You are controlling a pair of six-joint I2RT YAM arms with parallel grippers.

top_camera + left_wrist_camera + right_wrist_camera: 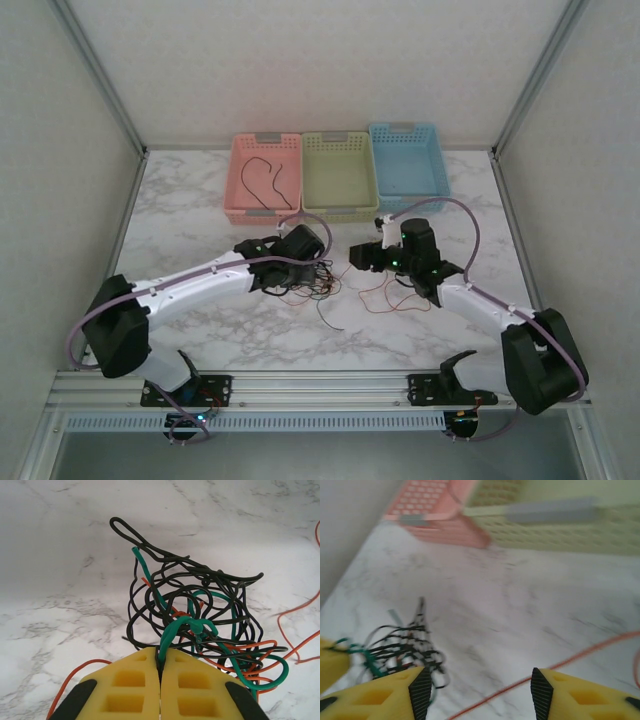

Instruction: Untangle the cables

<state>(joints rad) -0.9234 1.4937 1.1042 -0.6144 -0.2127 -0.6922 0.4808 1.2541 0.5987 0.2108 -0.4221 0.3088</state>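
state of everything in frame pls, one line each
Tangled bunch of thin black, green and orange wires: knotted, on the marble table.
Left gripper: jaws shut on the bunch's green wire.
Right gripper: jaws open, empty.
Loose orange wire: slack on the table.
Pink plastic basket: upright, two black wires inside.
Pale green plastic basket: upright, nothing seen inside.
Blue plastic basket: upright, nothing seen inside.

Soft even light, R-wrist view blurry

The left tool point(160, 672), jaws closed, pinches a green strand of the tangled cables point(200, 615) on the marble desk point(60, 570).
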